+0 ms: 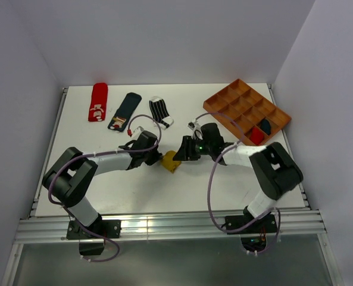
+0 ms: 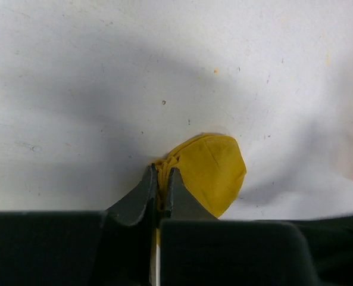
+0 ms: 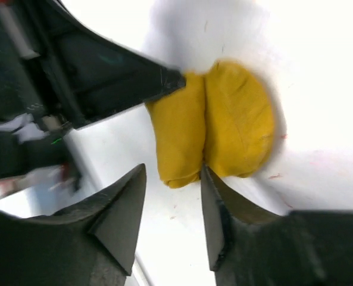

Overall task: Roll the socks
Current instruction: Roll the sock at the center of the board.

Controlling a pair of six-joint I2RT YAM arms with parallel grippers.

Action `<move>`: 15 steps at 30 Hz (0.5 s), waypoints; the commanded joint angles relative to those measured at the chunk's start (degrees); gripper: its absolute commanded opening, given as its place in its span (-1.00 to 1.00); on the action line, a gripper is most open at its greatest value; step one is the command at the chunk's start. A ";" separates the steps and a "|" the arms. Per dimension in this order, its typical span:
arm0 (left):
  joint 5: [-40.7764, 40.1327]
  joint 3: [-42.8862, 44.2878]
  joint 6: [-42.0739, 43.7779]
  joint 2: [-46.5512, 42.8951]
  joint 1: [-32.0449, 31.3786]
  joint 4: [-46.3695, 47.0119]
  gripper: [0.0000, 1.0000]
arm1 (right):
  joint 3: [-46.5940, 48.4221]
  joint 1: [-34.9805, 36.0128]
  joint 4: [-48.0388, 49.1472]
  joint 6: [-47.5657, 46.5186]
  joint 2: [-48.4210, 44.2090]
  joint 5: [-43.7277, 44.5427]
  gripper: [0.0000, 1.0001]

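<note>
Lower centre, the left claw [image 2: 162, 171] pinches the edge of the mustard sock [image 2: 215, 170]; the right claw [image 3: 173, 170] stands spread beside the fold. Advise a firm pinch and tight, even rolling.

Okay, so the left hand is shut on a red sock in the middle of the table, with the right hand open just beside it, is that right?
No: the left hand is shut on the mustard yellow sock, not a red one, as the left wrist view shows. The rest holds: the right hand is open just beside it.
</note>
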 commanded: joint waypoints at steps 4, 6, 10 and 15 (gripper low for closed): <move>-2.76 2.69 4.30 1.43 -1.09 -7.15 -0.99 | 0.47 8.92 -10.19 -18.85 -12.33 26.72 0.10; -3.02 3.22 4.74 1.52 -1.27 -7.59 -0.99 | 1.08 11.75 -10.20 -20.27 -12.86 30.00 0.13; -3.11 4.10 5.18 1.79 -1.62 -8.12 -0.99 | 2.40 16.76 -9.67 -22.64 -11.02 35.01 0.15; -2.93 4.45 5.36 2.05 -1.80 -8.21 -0.99 | 4.43 20.81 -9.85 -23.97 -7.60 39.07 0.16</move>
